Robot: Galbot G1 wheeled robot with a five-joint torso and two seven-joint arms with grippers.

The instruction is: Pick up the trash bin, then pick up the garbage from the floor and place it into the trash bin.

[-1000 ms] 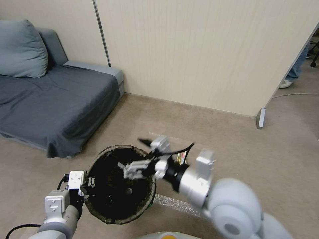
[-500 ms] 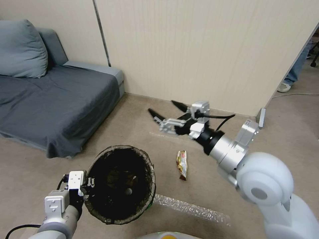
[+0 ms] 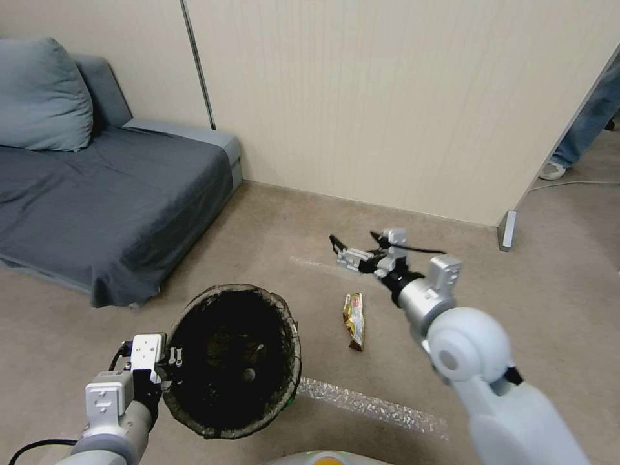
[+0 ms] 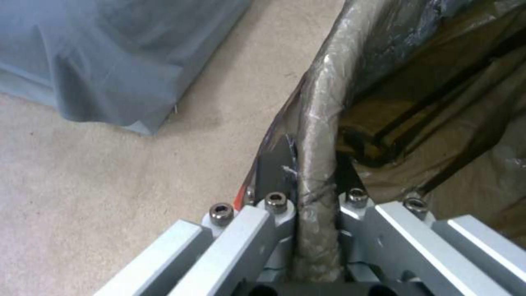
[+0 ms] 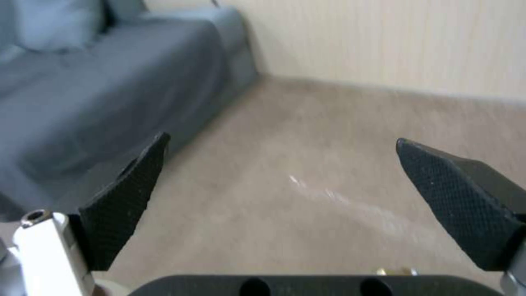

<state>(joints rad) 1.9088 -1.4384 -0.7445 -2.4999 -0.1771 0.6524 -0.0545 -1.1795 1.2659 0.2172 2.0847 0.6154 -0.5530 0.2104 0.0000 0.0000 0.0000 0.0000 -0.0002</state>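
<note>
Our right gripper (image 3: 354, 244), jaws wide and empty, has swung from over the bin (image 3: 284, 310) to the floor beyond a wrapper (image 3: 354, 320). We judge one piece dropped, the wrapper next. Our left gripper (image 4: 315, 193) stays clamped on the bin's rim.

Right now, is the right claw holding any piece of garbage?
No, the right claw is wide open with only bare carpet between its fingers, and the wrapper lies on the floor.

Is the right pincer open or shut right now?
Open. The right pincer has its two black textured fingertips spread wide, with bare beige carpet floor between them and nothing held.
</note>
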